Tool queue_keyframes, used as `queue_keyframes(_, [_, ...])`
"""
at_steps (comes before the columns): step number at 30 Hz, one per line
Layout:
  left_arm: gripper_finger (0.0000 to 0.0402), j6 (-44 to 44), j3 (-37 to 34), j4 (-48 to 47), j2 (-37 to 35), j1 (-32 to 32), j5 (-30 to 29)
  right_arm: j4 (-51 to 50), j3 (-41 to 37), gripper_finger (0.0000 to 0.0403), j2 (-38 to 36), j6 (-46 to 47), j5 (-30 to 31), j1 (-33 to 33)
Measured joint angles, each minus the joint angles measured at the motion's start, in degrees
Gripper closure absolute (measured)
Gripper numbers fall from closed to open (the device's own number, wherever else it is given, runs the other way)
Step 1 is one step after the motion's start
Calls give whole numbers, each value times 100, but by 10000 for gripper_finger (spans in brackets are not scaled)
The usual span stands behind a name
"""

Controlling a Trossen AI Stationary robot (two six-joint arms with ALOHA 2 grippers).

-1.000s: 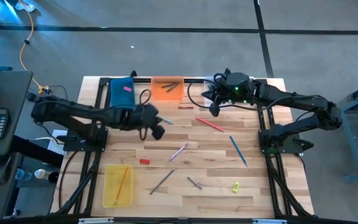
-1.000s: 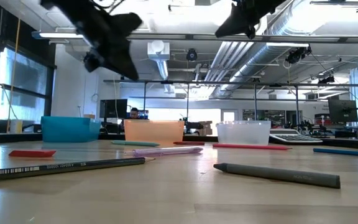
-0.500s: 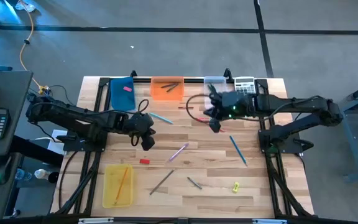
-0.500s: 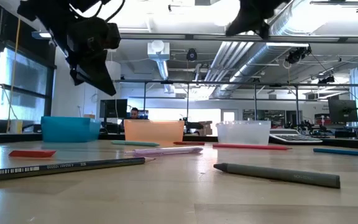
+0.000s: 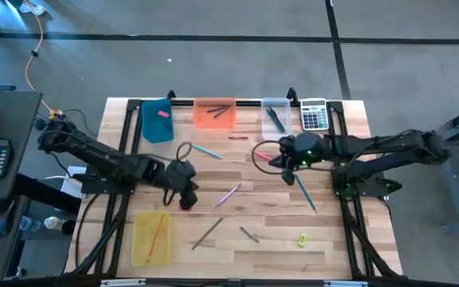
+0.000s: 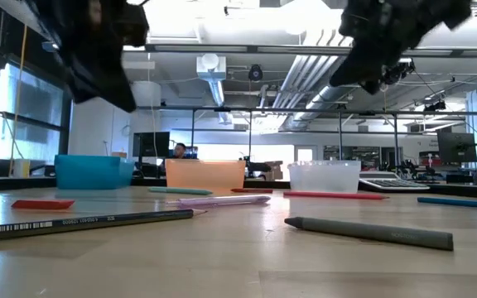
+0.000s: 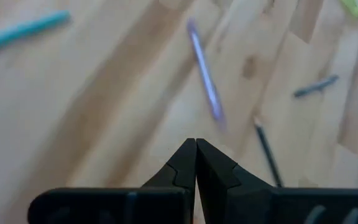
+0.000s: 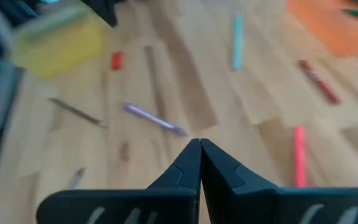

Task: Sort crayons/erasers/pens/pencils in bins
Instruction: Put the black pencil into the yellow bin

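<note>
My left gripper hangs shut and empty just over the red eraser; the left wrist view shows its fingers closed. My right gripper, also shut, hovers by the red pencil and blue pen. A purple pencil, teal pen, red crayon, dark pencil and grey crayon lie flat on the table. The blue bin holds a pink eraser, the orange bin crayons, the clear bin pens, the yellow bin an orange pencil.
A grey calculator sits at the far right corner beside the clear bin. A small yellow-green piece lies near the near edge. Black frame rails run along the table's left and right sides. Bare wood shows between the scattered sticks.
My left gripper has moved toward the near edge and a little left, ending over the red eraser. My right gripper has pulled back from the clear bin at the far edge toward the table's middle, uncovering the clear bin and calculator. No stick on the table has moved.
</note>
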Motion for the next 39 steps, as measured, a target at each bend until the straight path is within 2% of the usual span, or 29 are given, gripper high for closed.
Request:
queue_keyframes(4, [401, -826, 758, -549, 685, -690, -227, 461, -529, 403, -332, 107, -300, -23])
queue_keyframes(11, [401, -1814, 2393, -1508, 2146, -1402, -438, 616, -583, 403, -581, -236, -317, 16])
queue_keyframes(15, [398, -2211, 3005, -1773, 2864, -1621, -357, 649, -583, 403, -588, -311, -315, 16])
queue_keyframes(19, [375, -2301, 3456, -1789, 3431, -1754, -32, 692, -583, 403, -579, -268, -313, 40])
queue_keyframes(23, [338, -2563, 3708, -1808, 3862, -1827, 54, 725, -583, 403, -592, -251, -315, 42])
queue_keyframes(30, [283, -2893, 3709, -1749, 4210, -1761, 32, 846, -581, 403, -601, -211, -313, 42])
queue_keyframes(39, [284, -2914, 3697, -1708, 4597, -1700, 102, 824, -580, 403, -628, -273, -313, 42])
